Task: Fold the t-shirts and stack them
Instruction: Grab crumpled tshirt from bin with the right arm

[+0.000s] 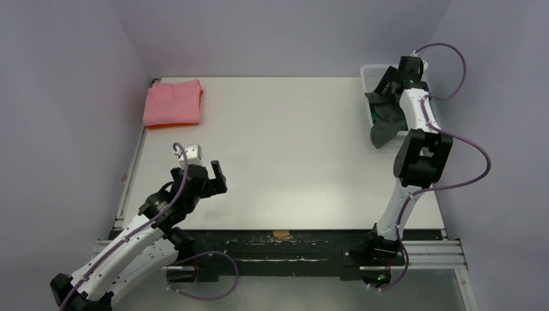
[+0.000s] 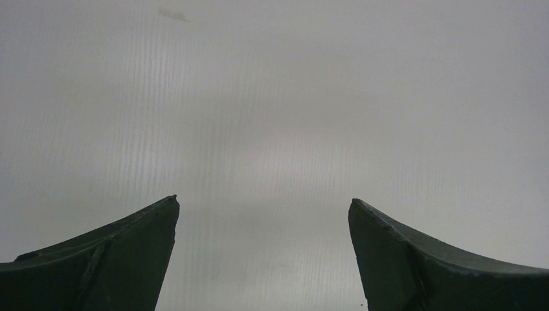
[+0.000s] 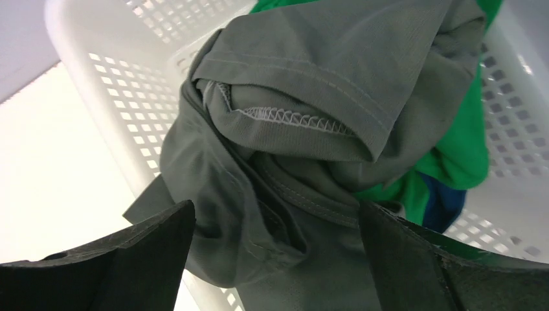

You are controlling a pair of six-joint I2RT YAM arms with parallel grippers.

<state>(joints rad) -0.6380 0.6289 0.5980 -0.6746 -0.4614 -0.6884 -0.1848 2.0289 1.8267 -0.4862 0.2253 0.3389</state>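
Just above basket [image 3: 97, 71], right gripper [image 3: 275, 206] spread wide, over dark grey t-shirt [image 3: 311, 65]

The left arm [image 1: 123, 249] lies low, reaching from its base at 7 o'clock in the top view toward 1 o'clock. The left gripper [image 1: 210, 178] has its jaws spread wide and points downward. The right arm [image 1: 401, 201] rises from its base at 5 o'clock, bends at the elbow, and stretches to 2 o'clock. There the right gripper [image 3: 275, 210] hangs downward with its jaws wide apart.

Pink t-shirt [image 1: 173, 102], orange t-shirt [image 1: 169, 125], dark grey t-shirt [image 3: 291, 129], bright green t-shirt [image 3: 463, 142], white lattice basket [image 3: 97, 71]
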